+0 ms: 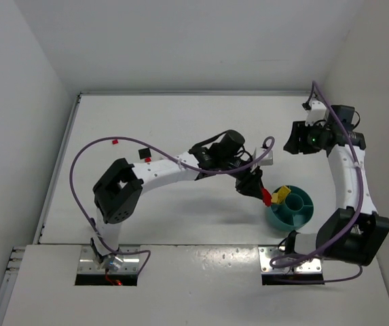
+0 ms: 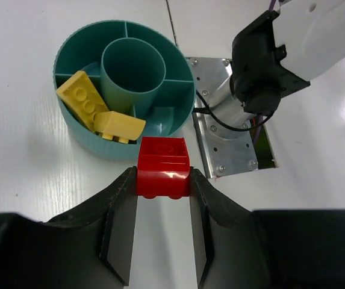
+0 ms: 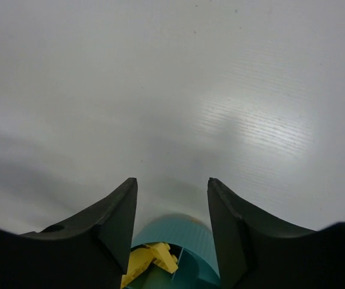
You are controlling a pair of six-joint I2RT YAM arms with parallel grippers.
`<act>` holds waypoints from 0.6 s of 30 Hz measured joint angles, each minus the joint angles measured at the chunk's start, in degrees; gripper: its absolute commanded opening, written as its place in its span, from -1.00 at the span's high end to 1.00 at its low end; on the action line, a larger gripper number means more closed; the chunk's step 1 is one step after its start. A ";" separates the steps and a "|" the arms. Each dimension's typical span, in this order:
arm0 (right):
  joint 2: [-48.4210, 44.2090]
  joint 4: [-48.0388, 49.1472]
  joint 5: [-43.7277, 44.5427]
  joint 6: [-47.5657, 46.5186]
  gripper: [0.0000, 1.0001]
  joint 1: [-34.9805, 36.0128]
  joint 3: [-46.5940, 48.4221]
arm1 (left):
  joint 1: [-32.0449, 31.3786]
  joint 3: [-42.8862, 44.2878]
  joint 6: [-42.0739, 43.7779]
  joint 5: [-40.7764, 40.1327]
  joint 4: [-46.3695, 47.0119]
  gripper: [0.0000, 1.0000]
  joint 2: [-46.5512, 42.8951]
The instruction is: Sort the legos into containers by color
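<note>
Left arm and red lego at the teal bowl. The left gripper (image 2: 163, 179) was closed on a single red lego (image 2: 163, 165), its two dark fingers (image 2: 119, 211) pressing the brick's opposite side faces, a flat side facing the camera. In the left wrist view the brick was held above the white table (image 2: 21, 174), just beside the near outer wall of the bowl (image 2: 94, 144) and not inside any compartment. In the overhead view the same brick showed as a small red spot at the bowl's left rim.

The bowl was round, with a raised central ring (image 2: 133, 69) and thin inner walls running from the ring to the outer wall. Two yellow legos lay in the space between ring and wall: the longer yellow lego (image 2: 80, 99) tilted with one end resting up on the rim, the shorter yellow lego (image 2: 119, 126) beside it and touching it. Whether an inner wall separated the two could not be told. The other compartments in view held no bricks.

The right gripper (image 3: 172, 188) was raised well away from the table, its jaws apart with nothing between them; its wrist camera looked past the fingertips onto the bowl and the yellow pieces below. The metal base plate (image 2: 220, 126) of the right arm lay just beside the bowl
</note>
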 measured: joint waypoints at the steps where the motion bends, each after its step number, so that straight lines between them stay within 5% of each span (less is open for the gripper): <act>1: -0.33 -0.48 0.94 -0.04 0.09 -0.22 0.00 | -0.70 -0.17 -0.28 -0.31 -0.02 1.00 -0.31; 7: -5.03 -1.73 7.08 3.54 0.27 -2.25 -1.18 | -2.80 -0.17 -2.58 -4.52 0.02 1.00 -0.94; 18: -6.82 -2.23 10.56 15.54 0.27 -5.25 -1.99 | -13.44 4.07 -7.50 -20.50 -5.62 1.00 -0.52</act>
